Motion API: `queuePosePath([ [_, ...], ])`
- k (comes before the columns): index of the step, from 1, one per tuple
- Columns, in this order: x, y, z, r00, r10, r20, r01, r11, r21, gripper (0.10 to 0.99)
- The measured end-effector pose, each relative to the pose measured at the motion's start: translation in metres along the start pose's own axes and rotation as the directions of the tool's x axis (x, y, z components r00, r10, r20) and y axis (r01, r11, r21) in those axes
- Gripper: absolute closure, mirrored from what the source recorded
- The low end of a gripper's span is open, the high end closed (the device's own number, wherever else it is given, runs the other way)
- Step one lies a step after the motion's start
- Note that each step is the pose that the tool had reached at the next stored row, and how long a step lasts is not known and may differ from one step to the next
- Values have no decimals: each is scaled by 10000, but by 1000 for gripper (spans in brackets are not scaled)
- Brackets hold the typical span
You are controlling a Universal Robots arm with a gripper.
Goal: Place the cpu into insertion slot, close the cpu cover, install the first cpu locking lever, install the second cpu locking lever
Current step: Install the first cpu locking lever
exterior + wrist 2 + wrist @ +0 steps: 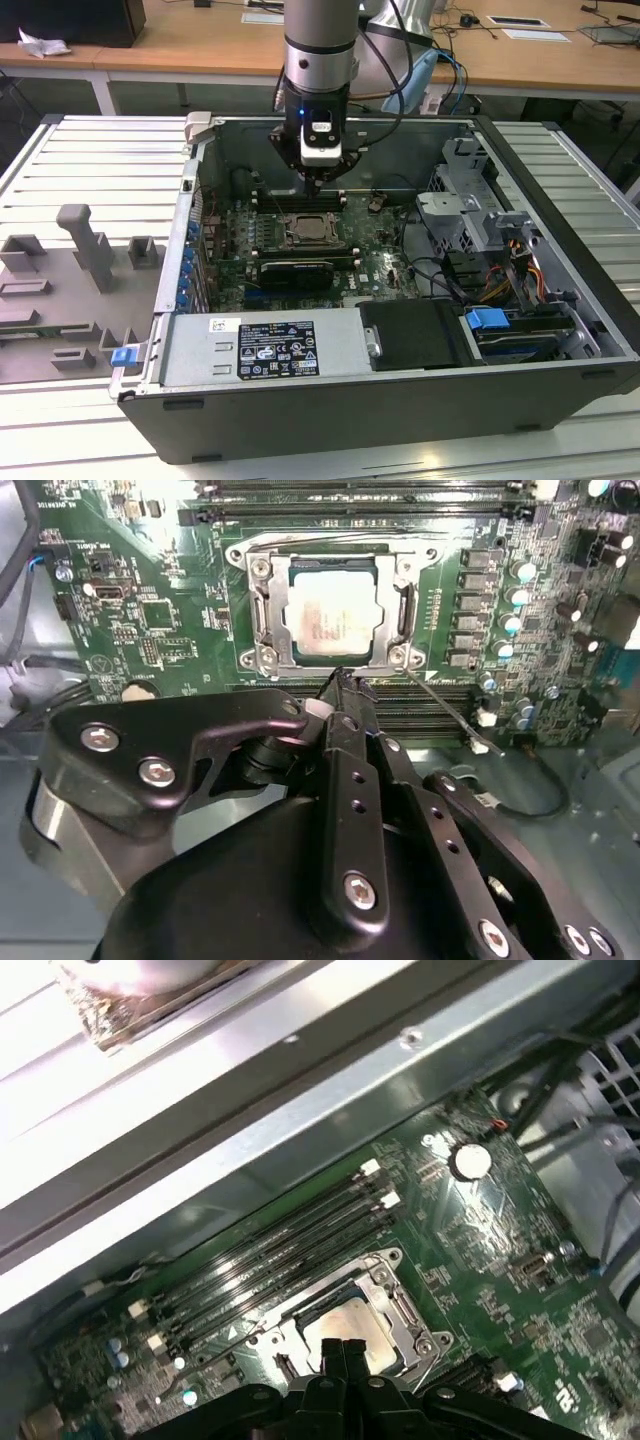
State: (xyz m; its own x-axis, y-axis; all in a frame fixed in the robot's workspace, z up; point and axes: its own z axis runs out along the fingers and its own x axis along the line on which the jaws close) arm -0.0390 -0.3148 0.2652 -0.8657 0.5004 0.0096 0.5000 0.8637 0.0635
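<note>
Exterior view: bright, even overhead room light; the computer case [400,420] interior darkens toward 9 o'clock. First wrist view: the case wall [330,1110] carries strong glare, washing out to white. Second wrist view: my end effector [345,680] reads dark and soft; the cpu [330,615] shows mild glare.

The cpu [330,608] has a pale metal face with a soft satin sheen. The cpu cover [262,612] framing it is bare silvery metal, bright along its edges. The gripper [345,680] is matt black, studded with shiny steel screw heads. The motherboard [160,610] is smooth, glossy green. The computer case [330,420] is dull grey sheet metal, and the counter [80,160] is pale ribbed metal.
</note>
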Motion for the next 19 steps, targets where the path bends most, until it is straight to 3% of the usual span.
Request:
queuePosePath([
  [6,0,1,-12,9989,-473,-31,473,9989,4,980],
  [11,0,1,-11,9926,-1213,-78,1213,9926,6,980],
  [19,-1,0,-12,9689,-2471,-161,2471,9690,4,980],
])
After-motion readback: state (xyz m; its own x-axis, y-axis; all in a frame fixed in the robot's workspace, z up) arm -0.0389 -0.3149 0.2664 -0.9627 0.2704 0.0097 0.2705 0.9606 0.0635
